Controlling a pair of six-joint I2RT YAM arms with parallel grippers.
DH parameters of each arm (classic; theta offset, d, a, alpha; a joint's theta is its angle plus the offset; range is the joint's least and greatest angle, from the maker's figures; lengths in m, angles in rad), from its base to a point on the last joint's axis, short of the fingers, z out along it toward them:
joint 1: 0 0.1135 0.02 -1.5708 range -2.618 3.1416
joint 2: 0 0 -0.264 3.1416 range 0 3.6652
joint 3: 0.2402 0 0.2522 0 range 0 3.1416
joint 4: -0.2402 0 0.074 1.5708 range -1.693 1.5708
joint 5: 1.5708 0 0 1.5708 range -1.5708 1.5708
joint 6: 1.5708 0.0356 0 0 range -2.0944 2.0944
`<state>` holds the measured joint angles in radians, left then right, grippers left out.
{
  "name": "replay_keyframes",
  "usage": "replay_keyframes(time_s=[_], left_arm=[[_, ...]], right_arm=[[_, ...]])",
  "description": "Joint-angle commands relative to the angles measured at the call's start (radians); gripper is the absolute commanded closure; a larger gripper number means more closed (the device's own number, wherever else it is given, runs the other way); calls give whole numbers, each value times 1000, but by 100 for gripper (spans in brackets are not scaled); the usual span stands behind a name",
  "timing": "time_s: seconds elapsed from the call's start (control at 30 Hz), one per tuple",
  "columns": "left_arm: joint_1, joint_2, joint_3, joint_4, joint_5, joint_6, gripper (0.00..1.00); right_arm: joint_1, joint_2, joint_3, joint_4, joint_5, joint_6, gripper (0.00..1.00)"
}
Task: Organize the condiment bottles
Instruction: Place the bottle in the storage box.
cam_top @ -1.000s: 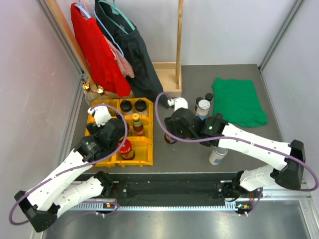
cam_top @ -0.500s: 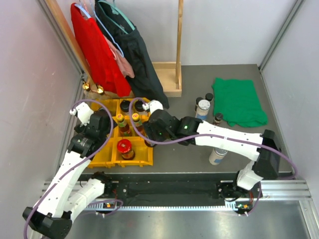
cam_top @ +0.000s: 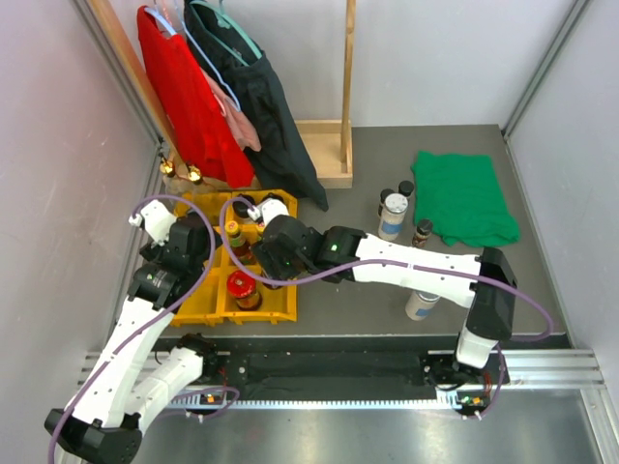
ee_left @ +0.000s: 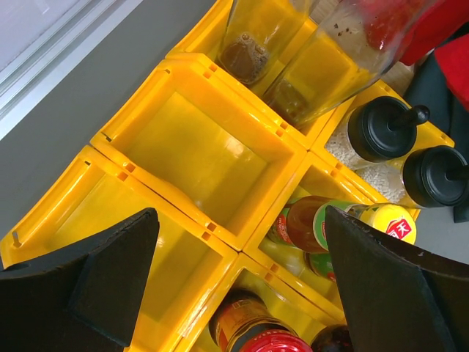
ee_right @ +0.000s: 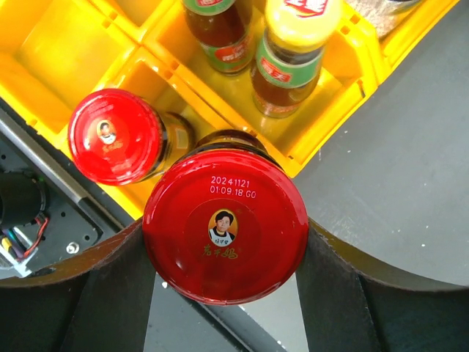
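Your right pincer (ee_right: pixel 226 253) holds a red-lidded jar (ee_right: pixel 225 220), with one finger on each side of it. The jar is over the edge of the yellow tray (ee_right: pixel 66 51), part over the tray and part over the grey table (ee_right: pixel 396 183). You cannot tell if the jar touches anything under it. Just beside it, another red-lidded jar (ee_right: pixel 116 136) stands in a tray box. In the next box, two yellow-capped sauce bottles (ee_right: pixel 289 55) stand side by side.

Your left pincer (ee_left: pixel 238 293) is wide open, its fingers far apart. It is above the boxes on the left side of the tray. Past it, two tall clear bottles (ee_left: pixel 256 37) stand in the far boxes. Two black-capped jars (ee_left: pixel 381 128) share a box near them.

From above you see the silver-lidded canister (cam_top: pixel 423 302) on the table, well apart from the tray. A few small bottles (cam_top: pixel 392 213) stand near a green cloth (cam_top: pixel 464 198).
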<state>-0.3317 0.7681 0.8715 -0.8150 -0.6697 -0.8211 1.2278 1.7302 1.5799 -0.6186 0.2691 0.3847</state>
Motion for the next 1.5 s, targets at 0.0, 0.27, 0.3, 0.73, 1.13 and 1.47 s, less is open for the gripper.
replay_keyframes(time_s=[0.0,0.27,0.3,0.73,1.13,1.47], left_arm=[[6,-10,3,36,-16,-6,1],[10,-24,1,34,-18,-15,1],[10,-26,0,33,-18,-16,1],[10,-61,6,-3,-45,-26,1],[10,-59,-5,-1,-47,-20,1],[11,-64,-9,-3,-54,-23,1]], right_arm=[[61,19,92,-12,-21,28,100],[102,29,77,-46,21,56,100],[102,37,75,-46,27,57,100],[102,115,91,80,65,10,100],[102,175,109,60,102,5,76],[102,183,109,42,113,11,42]])
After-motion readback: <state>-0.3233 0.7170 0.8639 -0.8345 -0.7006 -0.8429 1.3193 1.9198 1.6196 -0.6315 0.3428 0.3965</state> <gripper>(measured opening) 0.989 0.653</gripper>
